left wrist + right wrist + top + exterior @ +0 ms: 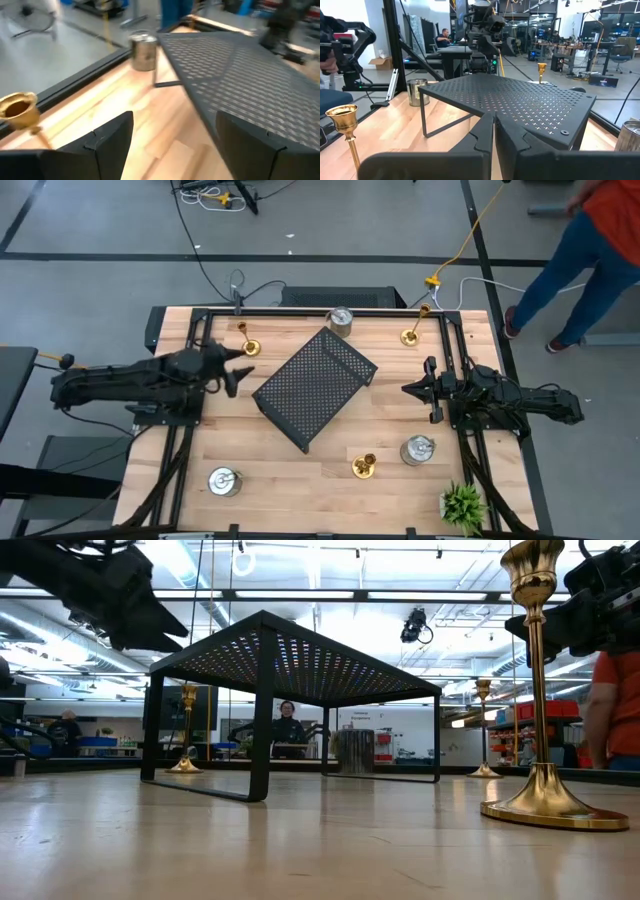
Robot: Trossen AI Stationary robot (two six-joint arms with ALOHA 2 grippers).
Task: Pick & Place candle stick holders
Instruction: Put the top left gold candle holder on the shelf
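Note:
Three gold candle stick holders stand upright on their round bases: one at the far left (248, 345), one at the far right (410, 335), one near the front (365, 467). Three squat silver holders stand at the far middle (340, 320), front right (417, 450) and front left (224, 481). My left gripper (236, 370) is open and empty beside the far-left gold holder (20, 112), left of the black perforated tray (315, 388). My right gripper (415, 388) is shut and empty, right of the tray (520, 102).
The black perforated tray stands on thin legs (262, 755) in the table's middle, between both grippers. A small green plant (462, 505) stands at the front right corner. A black frame (300, 310) runs along the table's far edge. A person (590, 250) stands beyond the far right corner.

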